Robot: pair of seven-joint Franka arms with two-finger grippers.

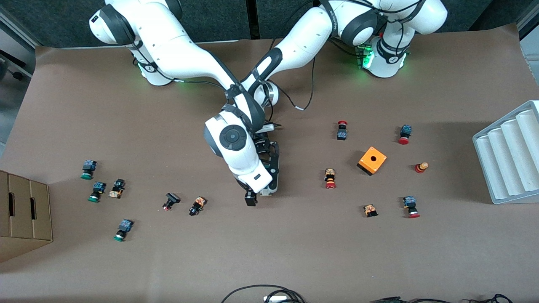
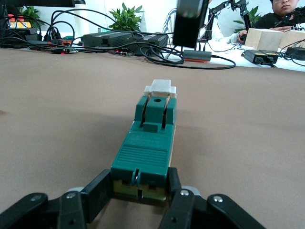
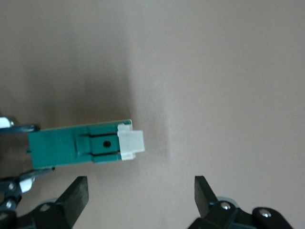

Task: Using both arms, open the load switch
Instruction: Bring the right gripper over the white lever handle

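while both arms meet over the middle of the desk (image 1: 294,252), the load switch (image 2: 147,143) lies flat on the brown surface beneath them. one load switch only: a slim green block with a single white tab (image 2: 160,86) at one end. left tool (image 2: 138,191) is clamped on the block's other end, a finger (image 2: 97,188) pressed to each side. right tool (image 3: 140,191) hangs just above the tab end, fingers spread wide, holding nothing; its black fingertip (image 2: 189,21) shows over the tab in the left wrist view.

count of the other things, front view: one orange box with a hole (image 1: 372,160), toward the left arm's end. around it, six small push-button parts, most red-capped, e.g. one (image 1: 342,129) farther from the camera than the box and one (image 1: 411,207) nearer. toward the right arm's end, six small button parts, three of them green-capped, e.g. (image 1: 87,169). one white ribbed tray (image 1: 509,155) at the left arm's end of the desk, one cardboard box (image 1: 23,212) at the right arm's end.
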